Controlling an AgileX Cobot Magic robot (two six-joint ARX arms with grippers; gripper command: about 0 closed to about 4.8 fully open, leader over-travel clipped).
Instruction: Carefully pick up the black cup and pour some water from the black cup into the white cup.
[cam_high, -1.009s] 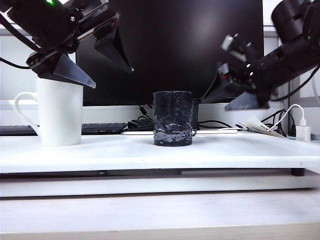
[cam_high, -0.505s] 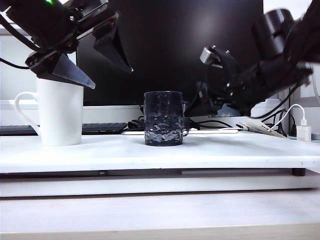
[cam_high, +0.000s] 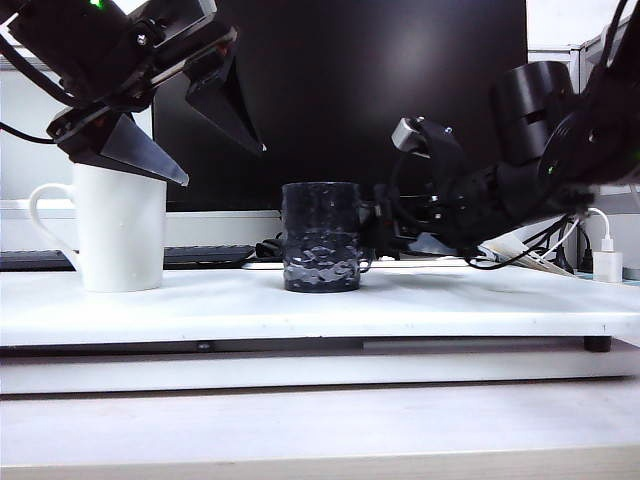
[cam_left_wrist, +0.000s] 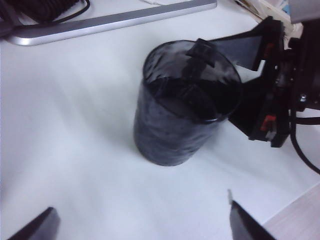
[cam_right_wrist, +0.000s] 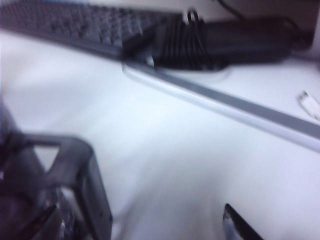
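Reaching in at the black cup (cam_high: 321, 237) from its 3 o'clock, right gripper (cam_high: 385, 228) spread, nothing held. Left gripper (cam_high: 190, 135) hangs spread above the white cup (cam_high: 120, 226) — no lift or pour yet.

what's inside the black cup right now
Through the black cup rim, only dark interior and reflections show; water cannot be made out. The open right gripper sits at its handle side.

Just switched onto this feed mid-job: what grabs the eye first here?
The black cup stands mid-table with the right gripper low at its handle side, fingers open. At the left, the left gripper hangs open above the tall white cup. A dark monitor fills the background.
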